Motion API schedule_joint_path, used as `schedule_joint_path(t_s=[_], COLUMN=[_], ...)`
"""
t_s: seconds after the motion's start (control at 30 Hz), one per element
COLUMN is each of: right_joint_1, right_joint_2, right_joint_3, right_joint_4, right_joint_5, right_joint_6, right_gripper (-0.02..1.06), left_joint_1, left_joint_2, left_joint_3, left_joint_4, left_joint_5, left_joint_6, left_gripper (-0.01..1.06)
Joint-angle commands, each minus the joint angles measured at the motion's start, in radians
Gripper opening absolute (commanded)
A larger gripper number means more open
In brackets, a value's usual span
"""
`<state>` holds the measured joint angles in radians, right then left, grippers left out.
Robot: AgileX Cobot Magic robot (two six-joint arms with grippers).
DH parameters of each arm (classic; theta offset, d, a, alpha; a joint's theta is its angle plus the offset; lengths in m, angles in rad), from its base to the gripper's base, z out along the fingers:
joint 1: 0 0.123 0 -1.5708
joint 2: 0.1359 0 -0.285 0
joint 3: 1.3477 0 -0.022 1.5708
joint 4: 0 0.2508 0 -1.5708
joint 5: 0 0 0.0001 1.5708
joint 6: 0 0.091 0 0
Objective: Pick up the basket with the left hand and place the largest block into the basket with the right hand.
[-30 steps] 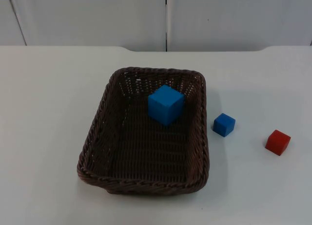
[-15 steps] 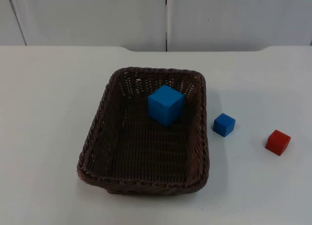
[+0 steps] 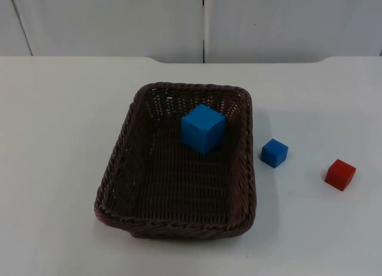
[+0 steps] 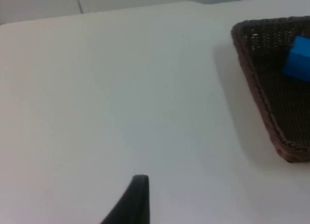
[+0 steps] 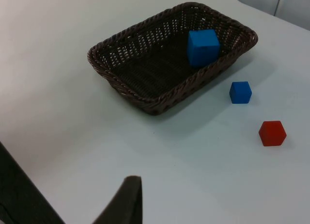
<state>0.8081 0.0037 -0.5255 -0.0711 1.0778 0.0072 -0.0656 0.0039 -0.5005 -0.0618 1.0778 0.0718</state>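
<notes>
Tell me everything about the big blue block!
The big blue cube-shaped block looks smooth and solid, maybe foam or plastic, with plain faces and sharp edges. It sits flat on the floor of the dark brown woven basket, near the far wall towards the right-hand side, turned slightly so a corner faces forward. It's larger than the two blocks outside. No gripper touches it.

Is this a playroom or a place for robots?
Probably a robot test bench, not a playroom: a bare white table against a grey partition wall, with just a brown woven basket holding the large blue block, and a small blue block and red block beside it.
</notes>
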Motion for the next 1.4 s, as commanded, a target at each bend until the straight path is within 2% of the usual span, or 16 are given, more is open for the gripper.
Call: schedule_joint_path(t_s=[0.0, 0.3, 1.0, 1.13, 1.37], right_joint_1=[0.004, 0.004, -0.002, -0.051, -0.23], right_joint_2=[-0.004, -0.004, -0.004, -0.004, -0.004], right_joint_3=[0.009, 0.009, 0.009, 0.009, 0.009], right_joint_4=[0.002, 0.002, 0.002, 0.002, 0.002], right_joint_5=[-0.003, -0.003, -0.002, -0.002, -0.002], right_joint_6=[0.003, 0.003, 0.003, 0.003, 0.003], right_gripper=[1.05, 1.05, 1.05, 1.05, 1.05], left_joint_1=[0.026, 0.091, 0.091, 0.091, 0.091], left_joint_2=[-0.004, -0.004, -0.004, -0.004, -0.004], left_joint_3=[0.005, 0.005, 0.005, 0.005, 0.005], left_joint_4=[0.005, 0.005, 0.005, 0.005, 0.005], left_joint_5=[-0.002, -0.002, -0.002, -0.002, -0.002], left_joint_6=[-0.002, -0.002, -0.002, -0.002, -0.002], left_gripper=[1.05, 1.05, 1.05, 1.05, 1.05])
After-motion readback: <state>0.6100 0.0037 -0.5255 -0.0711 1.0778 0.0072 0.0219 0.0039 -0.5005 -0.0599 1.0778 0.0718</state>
